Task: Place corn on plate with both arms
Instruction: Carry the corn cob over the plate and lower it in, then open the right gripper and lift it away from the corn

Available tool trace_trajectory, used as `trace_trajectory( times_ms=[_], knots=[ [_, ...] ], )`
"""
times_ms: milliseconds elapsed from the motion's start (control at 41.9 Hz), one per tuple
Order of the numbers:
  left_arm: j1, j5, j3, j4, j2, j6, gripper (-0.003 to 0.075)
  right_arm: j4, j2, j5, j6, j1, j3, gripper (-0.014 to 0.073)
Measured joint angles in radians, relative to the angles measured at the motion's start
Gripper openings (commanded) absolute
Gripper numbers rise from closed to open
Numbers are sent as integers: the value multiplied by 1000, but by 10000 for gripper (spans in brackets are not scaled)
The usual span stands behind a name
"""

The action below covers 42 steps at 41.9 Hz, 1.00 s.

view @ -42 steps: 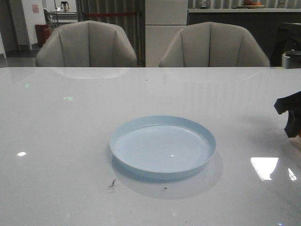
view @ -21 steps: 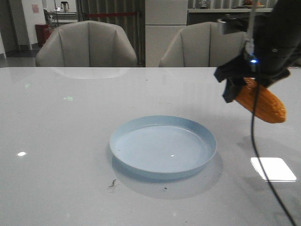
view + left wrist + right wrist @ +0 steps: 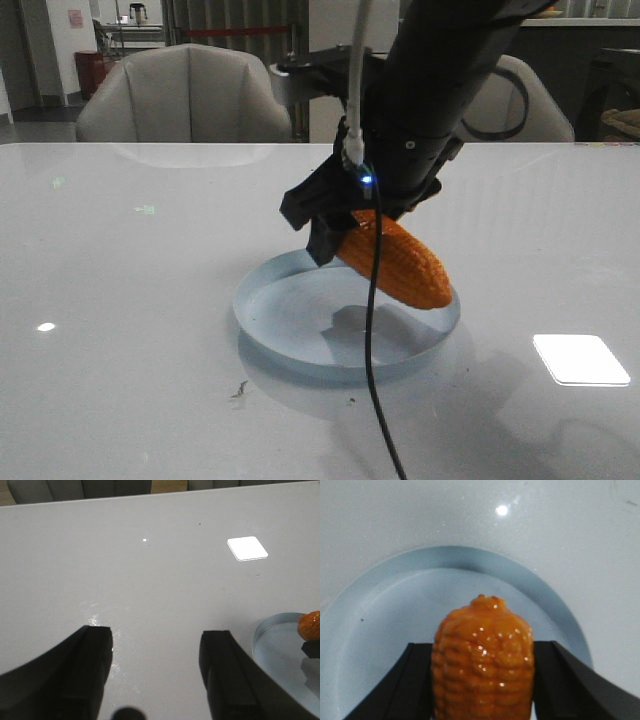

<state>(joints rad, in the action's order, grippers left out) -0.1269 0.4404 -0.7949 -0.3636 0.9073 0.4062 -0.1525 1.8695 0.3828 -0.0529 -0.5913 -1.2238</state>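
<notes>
My right gripper [image 3: 345,225] is shut on the orange corn [image 3: 398,262] and holds it tilted just above the pale blue plate [image 3: 290,330] in the front view. In the right wrist view the corn [image 3: 482,655] sits between the two black fingers [image 3: 415,680] with the plate [image 3: 385,610] below it. My left gripper [image 3: 156,655] is open and empty over bare table; it does not show in the front view. The plate's rim [image 3: 262,635] and the corn's tip [image 3: 310,625] show at the edge of the left wrist view.
The white glossy table [image 3: 120,250] bears the plate near its middle. Two grey chairs [image 3: 185,95] stand behind the table's far edge. A black cable [image 3: 375,380] hangs from the right arm across the plate's front.
My right arm has come in from the right with the corn, from the table's right side to above the plate, and has risen a little.
</notes>
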Motion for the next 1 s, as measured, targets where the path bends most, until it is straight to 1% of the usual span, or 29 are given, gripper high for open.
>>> trace_trajectory(
  times_ms=[48, 191, 238, 310, 572, 692, 787, 1002],
  knots=[
    [0, 0, 0, 0, 0, 0, 451, 1, 12, 0, 0, -6, 0, 418],
    [0, 0, 0, -2, 0, 0, 451, 4, 37, -1, 0, -10, 0, 528],
    [0, 0, 0, -2, 0, 0, 451, 4, 41, -5, 0, -10, 0, 556],
    [0, 0, 0, -2, 0, 0, 451, 6, 45, -18, 0, -10, 0, 575],
    [0, 0, 0, -2, 0, 0, 451, 18, 58, -44, 0, -10, 0, 571],
    [0, 0, 0, -2, 0, 0, 451, 18, 19, -35, 1, -8, -2, 571],
    [0, 0, 0, -2, 0, 0, 451, 19, -50, -15, 1, 0, -9, 571],
    [0, 0, 0, -2, 0, 0, 451, 23, -300, 57, 1, 58, -20, 571]
  ],
)
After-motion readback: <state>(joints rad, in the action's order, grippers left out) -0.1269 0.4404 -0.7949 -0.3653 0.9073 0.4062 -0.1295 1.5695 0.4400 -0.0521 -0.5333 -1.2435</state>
